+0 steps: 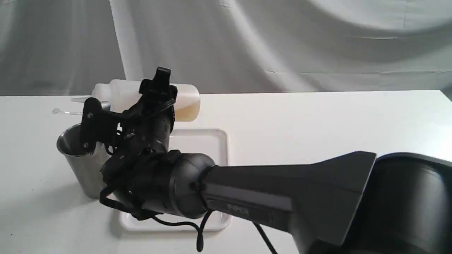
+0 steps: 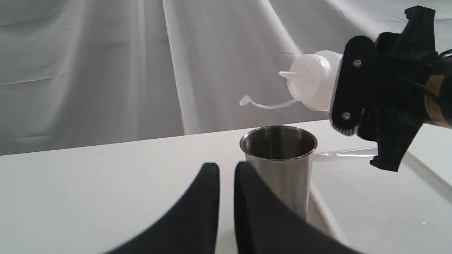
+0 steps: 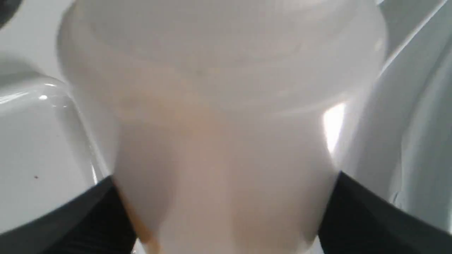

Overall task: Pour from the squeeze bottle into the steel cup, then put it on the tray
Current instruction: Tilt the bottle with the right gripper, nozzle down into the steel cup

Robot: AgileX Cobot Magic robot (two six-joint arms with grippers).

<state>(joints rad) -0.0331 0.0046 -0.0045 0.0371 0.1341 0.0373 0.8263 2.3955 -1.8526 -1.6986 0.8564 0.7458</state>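
My right gripper reaches across to the left and is shut on the squeeze bottle, holding it roughly level above the table. Its nozzle points left, over the steel cup, and the tethered cap dangles on its strap. Amber liquid pools at the bottle's base end; I see no stream. The cup stands upright just left of the white tray. In the left wrist view my left gripper sits low before the cup, fingers nearly together, holding nothing. The bottle fills the right wrist view.
The white tabletop stretches to the right of the tray. A grey cloth backdrop hangs behind the table. My right arm's black body crosses the front of the scene and covers part of the tray.
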